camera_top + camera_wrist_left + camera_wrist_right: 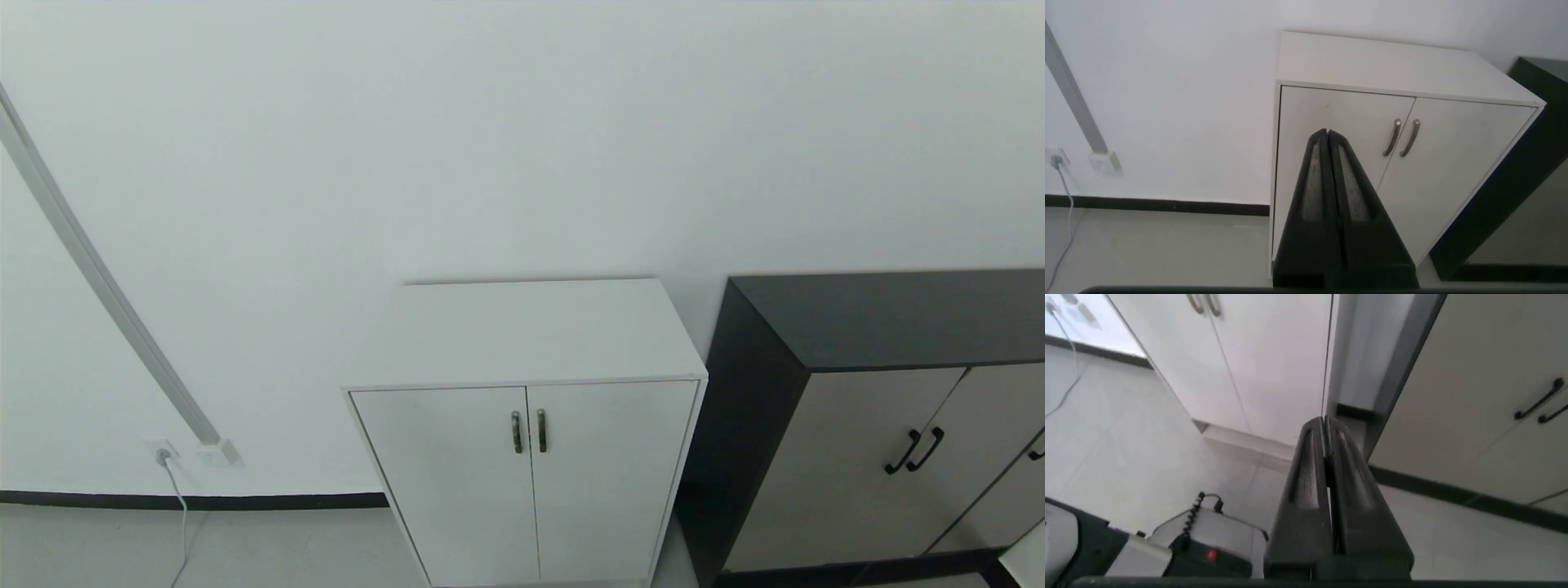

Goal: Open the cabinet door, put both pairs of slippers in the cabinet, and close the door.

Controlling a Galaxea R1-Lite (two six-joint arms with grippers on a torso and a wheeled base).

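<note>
Cabinet: white two-door wooden cabinet (522, 482), doors closed.
Left gripper (1328, 135): clenched, empty, facing the cabinet's front.
Right gripper (1325, 423): clenched, empty, near the cabinet's base.

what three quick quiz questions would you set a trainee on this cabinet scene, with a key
1. Multiple choice: on the white two-door cabinet, where are the two slim metal handles? A at the outer edges; B side by side at the centre seam; C on the top panel.
2. True or false: the left gripper and the right gripper are both shut.
3. Short answer: are the white cabinet's doors open or closed?
Key: 1 B; 2 true; 3 closed.
</note>
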